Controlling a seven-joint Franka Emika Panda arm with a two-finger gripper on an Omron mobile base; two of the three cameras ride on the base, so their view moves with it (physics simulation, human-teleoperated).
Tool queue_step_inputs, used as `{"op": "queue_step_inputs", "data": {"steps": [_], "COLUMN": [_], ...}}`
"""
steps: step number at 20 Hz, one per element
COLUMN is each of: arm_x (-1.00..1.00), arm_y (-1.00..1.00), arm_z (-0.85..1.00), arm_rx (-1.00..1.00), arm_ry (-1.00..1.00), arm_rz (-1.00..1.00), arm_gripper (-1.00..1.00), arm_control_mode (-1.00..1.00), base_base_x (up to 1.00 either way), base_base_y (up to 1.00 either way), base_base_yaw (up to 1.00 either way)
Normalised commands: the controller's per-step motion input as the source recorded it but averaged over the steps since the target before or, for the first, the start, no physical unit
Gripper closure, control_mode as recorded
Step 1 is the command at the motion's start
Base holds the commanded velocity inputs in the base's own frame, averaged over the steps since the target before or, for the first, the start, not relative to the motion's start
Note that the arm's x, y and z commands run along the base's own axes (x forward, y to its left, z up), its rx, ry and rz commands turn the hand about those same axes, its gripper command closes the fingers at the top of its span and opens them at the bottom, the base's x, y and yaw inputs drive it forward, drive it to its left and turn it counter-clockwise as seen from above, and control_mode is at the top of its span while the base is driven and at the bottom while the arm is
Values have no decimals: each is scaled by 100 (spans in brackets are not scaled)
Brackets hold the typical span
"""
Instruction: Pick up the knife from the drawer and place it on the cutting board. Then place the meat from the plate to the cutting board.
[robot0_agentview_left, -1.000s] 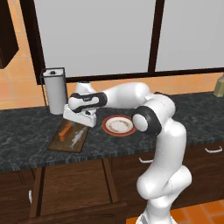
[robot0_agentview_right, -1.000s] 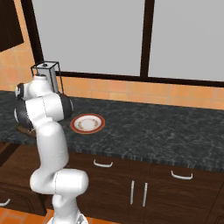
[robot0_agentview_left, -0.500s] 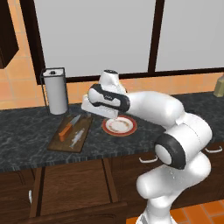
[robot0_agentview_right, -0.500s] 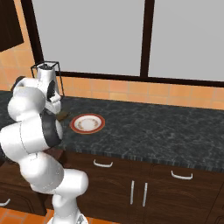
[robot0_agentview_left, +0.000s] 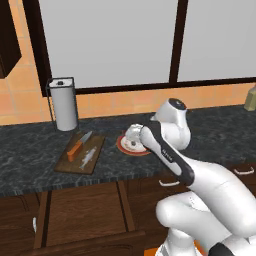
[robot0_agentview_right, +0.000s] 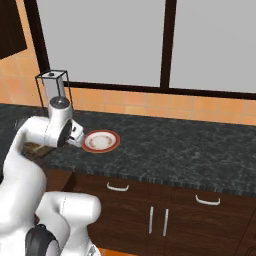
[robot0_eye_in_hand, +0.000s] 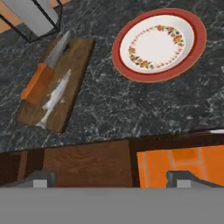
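Observation:
The cutting board (robot0_eye_in_hand: 72, 72) lies on the dark counter, left of the plate (robot0_eye_in_hand: 199, 41). On the board rest the knife (robot0_eye_in_hand: 39, 81), orange handle toward me, and beside it the speckled grey-white meat (robot0_eye_in_hand: 57, 92). The plate's cream centre is bare. My gripper (robot0_eye_in_hand: 111, 179) hangs open and empty above the counter edge, its fingertips (robot0_eye_in_hand: 41, 177) wide apart. In the left base view the hand (robot0_agentview_left: 134, 136) hovers over the plate (robot0_agentview_left: 127, 148), right of the board (robot0_agentview_left: 65, 162). The drawer (robot0_agentview_left: 80, 210) stands pulled out below the board, its brown floor (robot0_eye_in_hand: 78, 164) bare.
A paper towel holder (robot0_agentview_left: 62, 103) stands behind the board by the tiled wall. A bottle (robot0_agentview_left: 251, 97) sits at the counter's far right. Cabinet doors with white handles (robot0_agentview_right: 119, 187) run below the counter. My folded arm (robot0_agentview_left: 200, 180) takes up the space in front.
The hand has pulled away from over the board, swinging right and back toward the plate and counter edge. Knife and meat stay on the board.

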Motion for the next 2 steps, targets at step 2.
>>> {"op": "queue_step_inputs", "data": {"steps": [2], "arm_x": [-31], "arm_y": [19], "arm_z": [-1], "arm_rx": [-3], "arm_ry": [-4], "arm_rz": [4], "arm_gripper": [-100], "arm_control_mode": [-100], "base_base_x": [0], "base_base_y": [0], "base_base_yaw": [0]}}
